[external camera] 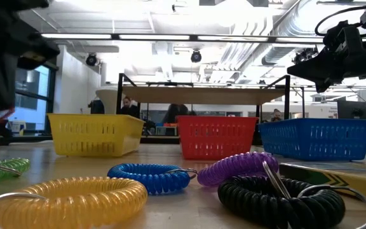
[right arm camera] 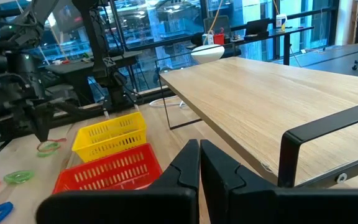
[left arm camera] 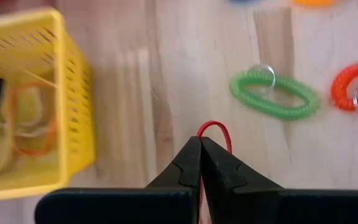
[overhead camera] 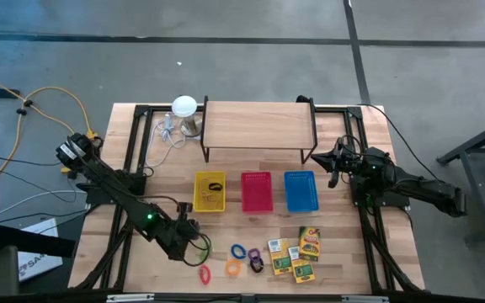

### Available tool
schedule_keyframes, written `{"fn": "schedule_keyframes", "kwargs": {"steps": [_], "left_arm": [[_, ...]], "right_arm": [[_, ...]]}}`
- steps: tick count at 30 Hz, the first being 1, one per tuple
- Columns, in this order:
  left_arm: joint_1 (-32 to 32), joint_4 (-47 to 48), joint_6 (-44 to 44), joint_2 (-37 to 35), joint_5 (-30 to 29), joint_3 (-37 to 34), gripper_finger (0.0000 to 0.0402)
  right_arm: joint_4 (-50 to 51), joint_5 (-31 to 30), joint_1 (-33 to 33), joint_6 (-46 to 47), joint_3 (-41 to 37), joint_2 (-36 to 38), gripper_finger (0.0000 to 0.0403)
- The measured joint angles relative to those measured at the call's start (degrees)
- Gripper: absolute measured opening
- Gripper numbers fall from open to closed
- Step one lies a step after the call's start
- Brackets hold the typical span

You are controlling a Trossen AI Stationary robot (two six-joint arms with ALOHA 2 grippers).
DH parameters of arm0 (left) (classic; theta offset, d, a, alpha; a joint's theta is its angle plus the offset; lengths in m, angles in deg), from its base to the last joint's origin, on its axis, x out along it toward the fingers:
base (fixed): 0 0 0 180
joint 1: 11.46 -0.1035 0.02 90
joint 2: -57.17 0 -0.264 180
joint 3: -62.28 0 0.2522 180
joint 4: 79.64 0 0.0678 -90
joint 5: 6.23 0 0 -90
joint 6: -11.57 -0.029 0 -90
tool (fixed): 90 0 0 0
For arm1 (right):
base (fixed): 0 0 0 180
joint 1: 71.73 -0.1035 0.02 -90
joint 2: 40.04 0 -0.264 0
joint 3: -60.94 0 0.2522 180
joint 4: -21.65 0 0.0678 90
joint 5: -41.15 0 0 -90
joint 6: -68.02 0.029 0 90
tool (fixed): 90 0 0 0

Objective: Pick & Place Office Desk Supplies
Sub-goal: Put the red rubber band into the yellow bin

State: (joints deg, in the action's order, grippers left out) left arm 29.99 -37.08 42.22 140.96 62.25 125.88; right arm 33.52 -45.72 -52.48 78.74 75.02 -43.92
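We see a thin red rubber band pinched between the closed fingers of the left gripper, its loop poking out past the fingertips above the wooden table, just beside the yellow basket. That basket already holds orange and yellow bands, and a red basket and a blue basket stand next to it in a row. In front of them lie coiled rings, among them a green ring and an orange ring on the bare wood near the held band, and a cluster of small yellow-and-green card boxes sits toward the right. Behind the baskets stands a low wooden shelf on black legs. Beyond the table we make out a bright, glass-walled room with desks. The right gripper hovers near the shelf's right end, fingers pressed together and holding nothing.
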Motion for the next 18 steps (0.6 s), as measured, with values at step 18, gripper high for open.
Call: {"fn": "schedule_keyframes", "kwargs": {"steps": [18], "left_arm": [[-0.1, 0.3, -10.0, -12.3, -10.7, 0.0, 0.0]], "right_arm": [[0.0, 0.0, 0.0, 0.0, 0.0, 0.0, 0.0002]]}}
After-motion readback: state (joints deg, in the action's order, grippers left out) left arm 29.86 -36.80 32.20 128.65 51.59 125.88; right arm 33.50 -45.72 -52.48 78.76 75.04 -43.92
